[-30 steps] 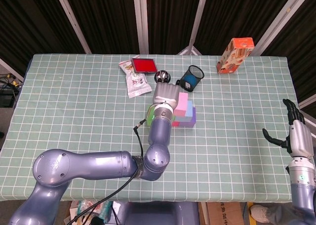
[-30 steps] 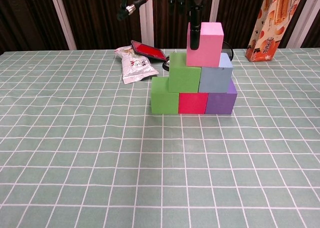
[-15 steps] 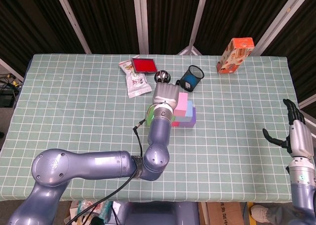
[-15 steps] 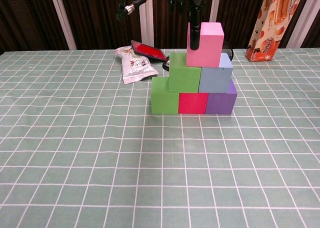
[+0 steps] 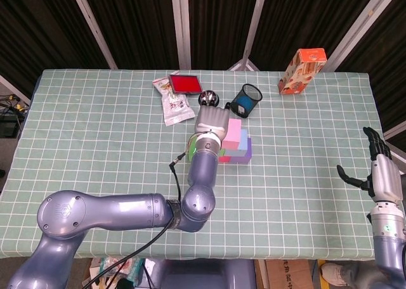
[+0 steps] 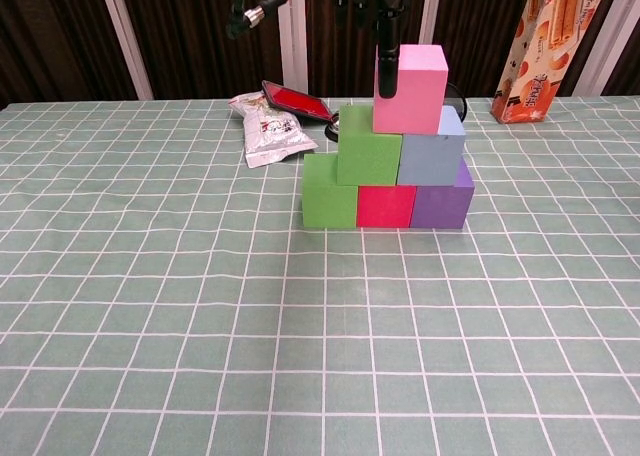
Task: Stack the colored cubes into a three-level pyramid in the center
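A cube pyramid stands mid-table. Its bottom row is a green cube [image 6: 328,203], a red cube [image 6: 386,206] and a purple cube [image 6: 442,204]. On them sit a second green cube [image 6: 368,158] and a light blue cube [image 6: 432,156], topped by a pink cube [image 6: 415,88] [image 5: 235,134]. My left hand [image 5: 212,121] hovers over the stack's left side. One dark finger [image 6: 385,71] lies along the pink cube's left face; the other fingers are hidden. My right hand [image 5: 374,175] hangs off the table's right edge, fingers spread and holding nothing.
Behind the stack are a snack bag [image 6: 265,131], a flat red case [image 5: 185,83], a round dark object [image 5: 208,99] and a black mesh cup [image 5: 246,100]. An orange carton [image 6: 545,36] stands at the back right. My left forearm reaches from the front edge to the stack.
My left hand and its dangling cable have barely moved, the finger still along the pink cube's side. The pink cube and the rest of the stack have stayed put.
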Available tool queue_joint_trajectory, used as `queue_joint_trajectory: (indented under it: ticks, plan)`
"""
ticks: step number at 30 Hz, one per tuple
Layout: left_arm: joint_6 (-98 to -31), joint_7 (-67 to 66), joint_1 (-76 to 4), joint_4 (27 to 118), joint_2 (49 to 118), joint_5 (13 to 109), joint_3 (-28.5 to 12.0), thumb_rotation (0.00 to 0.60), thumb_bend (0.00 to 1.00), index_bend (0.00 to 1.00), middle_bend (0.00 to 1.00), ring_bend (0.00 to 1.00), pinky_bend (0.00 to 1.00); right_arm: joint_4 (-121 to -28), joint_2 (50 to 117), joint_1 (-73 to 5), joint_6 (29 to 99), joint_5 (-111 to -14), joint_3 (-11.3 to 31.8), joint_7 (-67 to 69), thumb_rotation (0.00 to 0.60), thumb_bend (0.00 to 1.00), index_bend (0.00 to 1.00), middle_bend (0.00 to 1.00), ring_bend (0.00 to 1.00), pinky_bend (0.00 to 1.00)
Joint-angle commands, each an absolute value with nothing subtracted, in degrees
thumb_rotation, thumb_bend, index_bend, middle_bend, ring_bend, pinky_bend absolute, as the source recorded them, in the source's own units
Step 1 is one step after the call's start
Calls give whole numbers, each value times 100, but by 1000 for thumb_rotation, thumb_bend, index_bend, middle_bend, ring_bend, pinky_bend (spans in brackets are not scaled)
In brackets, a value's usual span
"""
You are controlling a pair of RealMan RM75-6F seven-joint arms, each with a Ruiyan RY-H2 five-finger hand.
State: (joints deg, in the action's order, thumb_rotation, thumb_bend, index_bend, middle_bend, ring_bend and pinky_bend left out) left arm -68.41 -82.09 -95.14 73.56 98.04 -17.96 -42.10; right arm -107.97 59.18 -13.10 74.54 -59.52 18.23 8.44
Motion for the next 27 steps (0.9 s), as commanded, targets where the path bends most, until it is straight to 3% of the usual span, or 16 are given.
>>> queue_joint_trajectory:
  ticks: [1, 27]
  plan:
    - [-6812, -8176, -9501, 7375, 9804, -1784, -4188, 600, 197, 0, 276, 72, 95, -10798, 5917, -1308, 7459, -5954, 1823, 843, 600, 305, 0, 0, 0, 0]
    - [-6849, -8180, -9513, 7455, 9737, -1893, -4129, 600, 196, 1, 284, 72, 95, -10803, 5924, -1309, 7468, -5962, 1820, 832, 600, 305, 0, 0, 0, 0]
